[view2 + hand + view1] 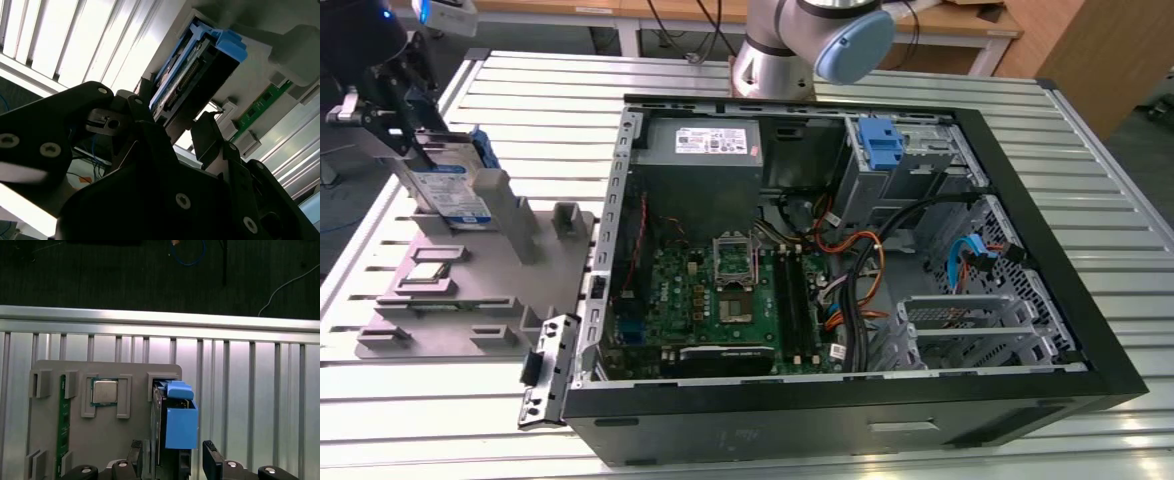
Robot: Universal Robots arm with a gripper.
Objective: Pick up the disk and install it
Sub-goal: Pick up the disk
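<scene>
Slatted metal table (1081, 140) holds a grey fixture tray (500, 295) at the exterior view's left; your disk (454, 192) stands on edge in its slot, so the gripper (172, 462) can straddle it from above, jaws spread either side, seemingly not yet clamped.

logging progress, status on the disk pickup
Hand open, straddling disk. Disk upright in grey holder, not yet lifted. Computer case lies open.

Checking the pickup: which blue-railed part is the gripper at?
The disk, standing upright in the grey holder at the exterior view's left, gripper at it. The other blue bracket sits inside the computer case.
</scene>
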